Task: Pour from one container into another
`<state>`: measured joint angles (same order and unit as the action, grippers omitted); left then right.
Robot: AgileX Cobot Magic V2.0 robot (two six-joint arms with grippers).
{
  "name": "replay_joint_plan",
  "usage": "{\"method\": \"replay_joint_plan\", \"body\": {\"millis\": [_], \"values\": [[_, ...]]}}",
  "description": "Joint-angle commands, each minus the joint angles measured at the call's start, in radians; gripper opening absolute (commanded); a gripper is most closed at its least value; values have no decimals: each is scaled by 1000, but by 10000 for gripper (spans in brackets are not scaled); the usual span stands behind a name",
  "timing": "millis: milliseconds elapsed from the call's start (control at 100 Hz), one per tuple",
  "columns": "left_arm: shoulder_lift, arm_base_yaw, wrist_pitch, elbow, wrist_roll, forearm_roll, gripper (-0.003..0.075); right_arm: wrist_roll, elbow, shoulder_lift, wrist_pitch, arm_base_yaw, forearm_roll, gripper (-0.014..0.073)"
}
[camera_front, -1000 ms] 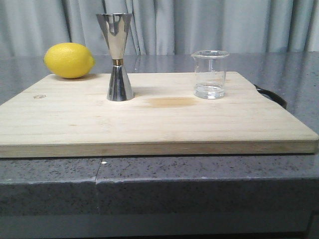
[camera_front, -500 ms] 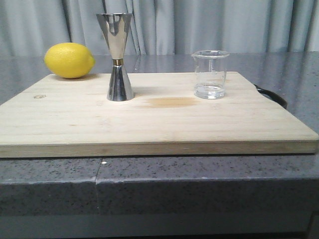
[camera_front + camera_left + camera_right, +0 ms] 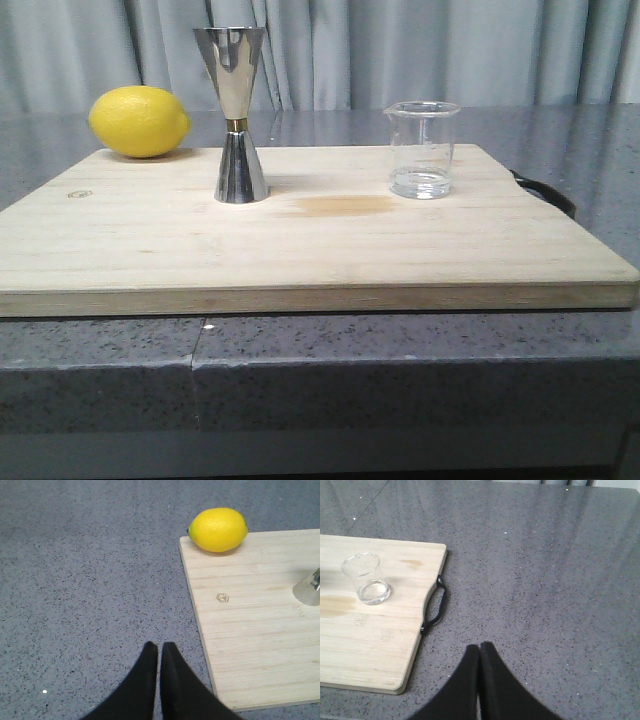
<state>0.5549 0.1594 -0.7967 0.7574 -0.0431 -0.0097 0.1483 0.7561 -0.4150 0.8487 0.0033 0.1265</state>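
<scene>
Nothing on the board has moved since 1 second ago. Your beaker point(image 3: 422, 150) and the jigger point(image 3: 232, 115) stand apart on the board point(image 3: 300, 250), upright for pouring. Both the left gripper point(image 3: 159, 647) and right gripper point(image 3: 479, 649) have clenched jaws over the surface point(image 3: 545, 555), holding nothing.

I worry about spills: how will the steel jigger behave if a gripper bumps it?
The jigger is tall with a narrow waist and small foot, so it probably tips easily. Its polished steel looks slippery, and likely rigid.
</scene>
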Motion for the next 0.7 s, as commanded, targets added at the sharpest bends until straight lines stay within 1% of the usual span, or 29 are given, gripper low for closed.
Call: {"method": "replay_joint_plan", "body": {"millis": [0,110,160,330,400,500,580,690], "values": [[3,0,77,21,-13,-5,-19,-2,23,-7,-75,-6,-3,-75],[-60,0,118,-48,-10,44,-19,-2,23,-7,-75,-6,-3,-75],[-109,0,170,-109,-10,50,-19,-2,23,-7,-75,-6,-3,-75],[-323,0,469,-392,-10,73,-19,-2,23,-7,-75,-6,-3,-75],[-410,0,550,-501,-14,68,-19,-2,23,-7,-75,-6,-3,-75],[-513,0,614,-624,-14,60,-20,-2,23,-7,-75,-6,-3,-75],[-575,0,652,-687,-14,60,-20,-2,23,-7,-75,-6,-3,-75],[-580,-8,716,-743,-14,54,-20,-2,23,-7,-75,-6,-3,-75]]}}
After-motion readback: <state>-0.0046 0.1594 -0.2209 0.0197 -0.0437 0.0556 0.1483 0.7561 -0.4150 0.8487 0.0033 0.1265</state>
